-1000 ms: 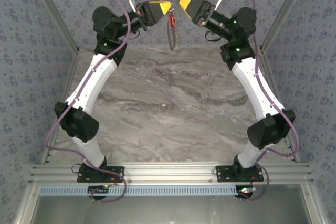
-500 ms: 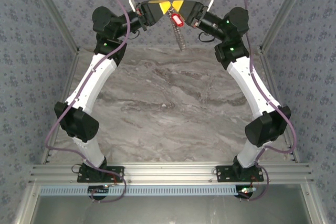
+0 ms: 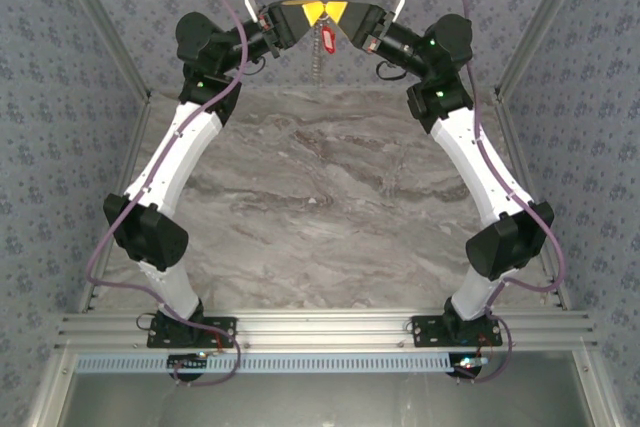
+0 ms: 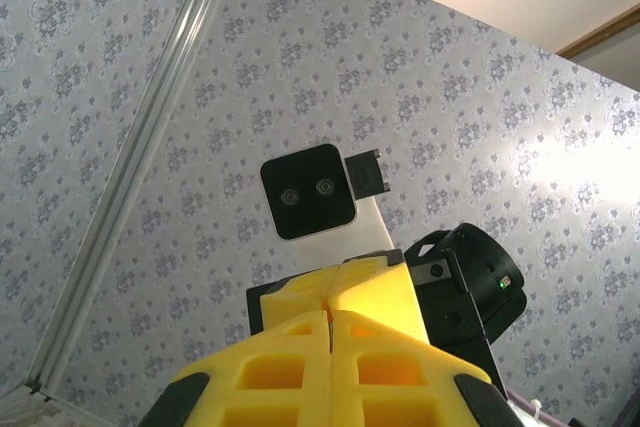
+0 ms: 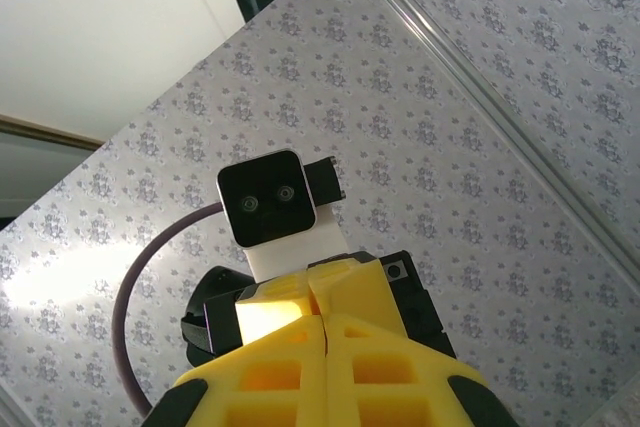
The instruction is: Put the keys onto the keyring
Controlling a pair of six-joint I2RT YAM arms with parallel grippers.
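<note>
Keyring (image 3: 318,65) and red key (image 3: 322,40) hang together in the air, clear of the marbled surface (image 3: 320,187), seen against the patterned back wall. The key sits just under the spot where the two grippers meet, and the keyring trails below it as a thin pale strand. The left gripper (image 3: 312,12) and the right gripper (image 3: 336,13) point at each other, yellow tips touching or very nearly so. Each wrist view shows its own jaws pressed together with no gap between them, facing the other gripper's yellow tips and wrist camera. The key dangles from that meeting point — which pair of jaws actually pinches it cannot be told.
</note>
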